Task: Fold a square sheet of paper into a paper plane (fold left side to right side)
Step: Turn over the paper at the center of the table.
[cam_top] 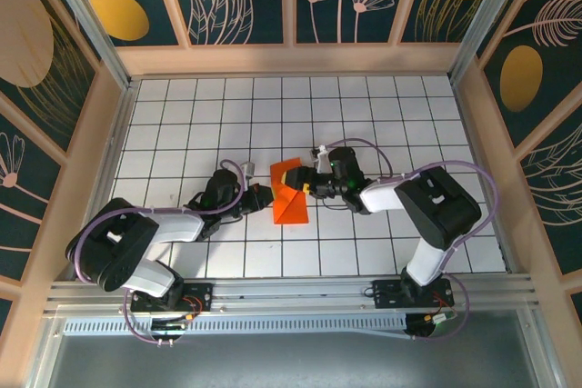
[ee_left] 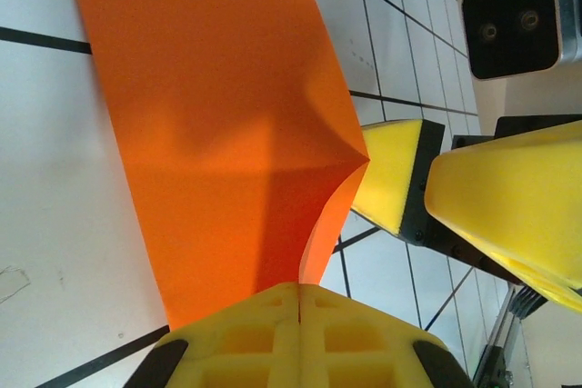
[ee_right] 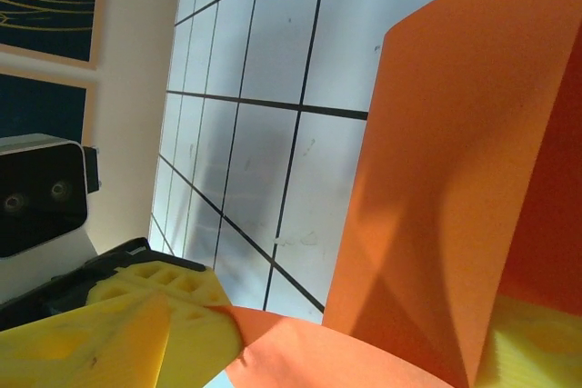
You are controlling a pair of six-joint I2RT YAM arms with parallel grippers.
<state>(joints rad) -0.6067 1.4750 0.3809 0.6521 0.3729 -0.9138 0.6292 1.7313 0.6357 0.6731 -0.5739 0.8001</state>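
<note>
Mid-desk point(cam_top: 182, 134), between both arms: the square sheet of paper point(cam_top: 289, 202), creased and partly lifted; pinched at one edge by the clenched left gripper point(ee_left: 300, 295); met opposite by the right gripper point(cam_top: 312, 182), released, jaws apart around a raised flap.

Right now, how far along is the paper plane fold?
Early on. Done: the orange sheet is off flat, one side bent up. In hand: the left gripper is shut on its edge, and the right gripper stands open around the raised part. Left: pressing that fold flat and every later fold; no pointed dart shape yet.
</note>
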